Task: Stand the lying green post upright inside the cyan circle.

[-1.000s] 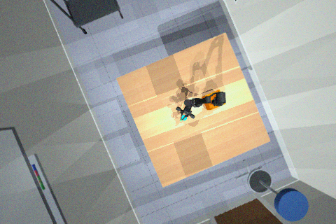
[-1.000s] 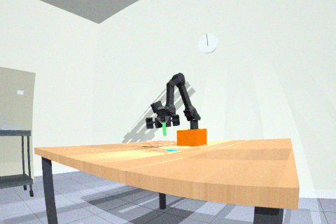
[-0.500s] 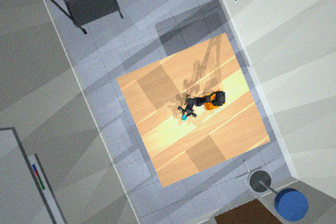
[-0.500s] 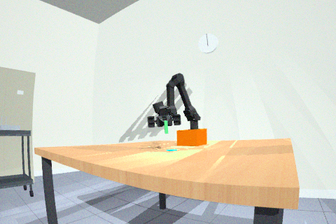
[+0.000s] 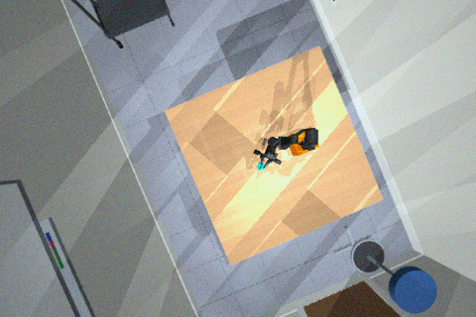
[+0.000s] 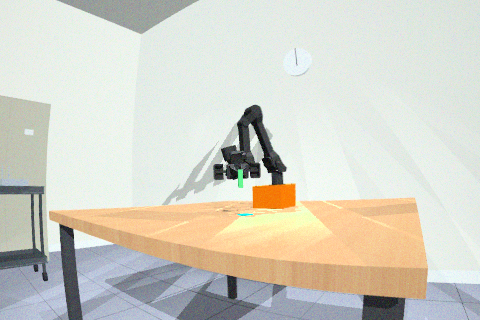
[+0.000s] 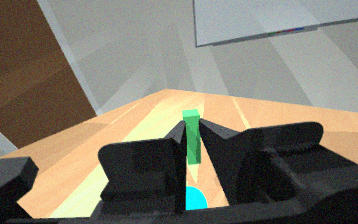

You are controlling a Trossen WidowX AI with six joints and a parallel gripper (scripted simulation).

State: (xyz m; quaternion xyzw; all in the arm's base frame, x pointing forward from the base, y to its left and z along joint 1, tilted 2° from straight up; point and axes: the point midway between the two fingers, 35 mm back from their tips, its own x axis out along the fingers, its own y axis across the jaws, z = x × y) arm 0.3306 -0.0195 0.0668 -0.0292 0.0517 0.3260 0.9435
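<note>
"Above the pale wooden table, what do you see?"

"A slim, square-sided green post, held up in the air. It looks close to upright in the exterior view, its lower end well clear of the wood."

"And the jaws?"

"The black parallel-jaw gripper has the post pinched between its narrow fingertips, so it's not released."

"Where's the flat cyan circle?"

"On the tabletop, lower than the post. From the top, it shows right by the fingertips; I can't tell whether the post is exactly centred over it."

"What about the jointed black arm?"

"It's bent high, with an orange boxy shape near its foot. A round white clock hangs on the wall."
</note>
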